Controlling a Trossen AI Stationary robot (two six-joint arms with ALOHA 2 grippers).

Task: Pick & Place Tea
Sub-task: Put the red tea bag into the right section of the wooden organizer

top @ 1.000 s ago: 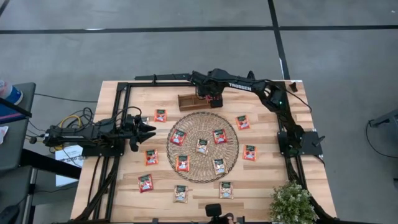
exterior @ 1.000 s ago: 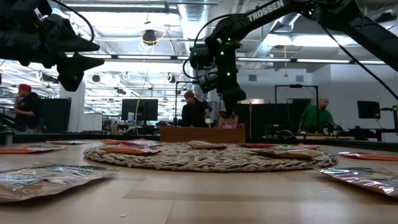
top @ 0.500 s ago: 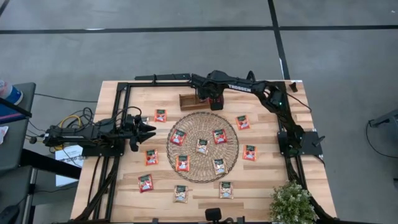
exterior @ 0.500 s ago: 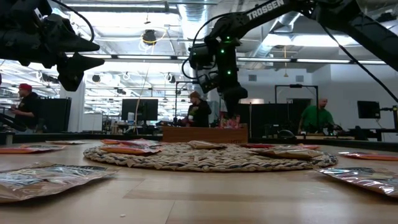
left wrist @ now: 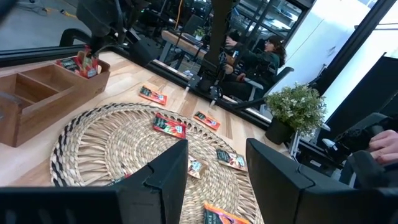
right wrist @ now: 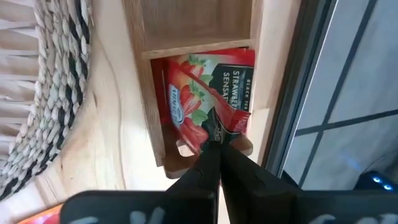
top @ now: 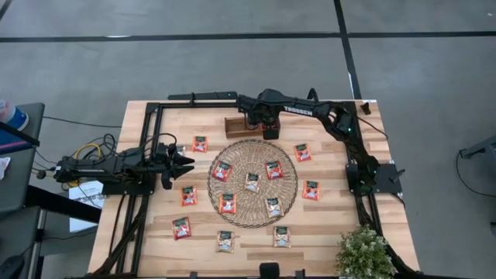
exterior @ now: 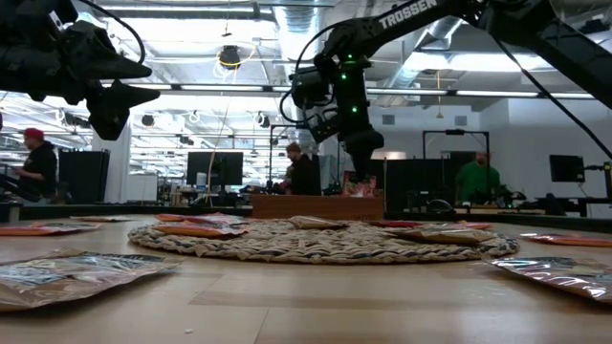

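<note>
The wooden divided tray [top: 246,124] stands at the table's far side, beyond the round woven mat [top: 252,182]. My right gripper [top: 268,129] is over the tray's right end compartment, shut on a red tea sachet [right wrist: 193,93]. A second red sachet [right wrist: 239,74] stands behind it in the same compartment. Several tea sachets lie flat on the mat and on the table around it, such as one [top: 273,170]. My left gripper [top: 189,161] hovers open at the table's left side, away from everything. My right gripper pinches the red sachet's upper edge [right wrist: 222,122] between its two shut fingers. The fingers come from above, slanting steeply down. The sachet stands tilted in the tray's end compartment [right wrist: 186,152], its top showing above the tray wall [exterior: 359,183].
A potted plant [top: 364,252] stands at the near right corner. Black frame rails [top: 147,147] run along the table's left and right sides. People are at desks in the room beyond the table [exterior: 304,172].
My right gripper, still shut on the red sachet, has shifted slightly toward the table's right edge and tipped a little. The tray has slid a little the same way.
</note>
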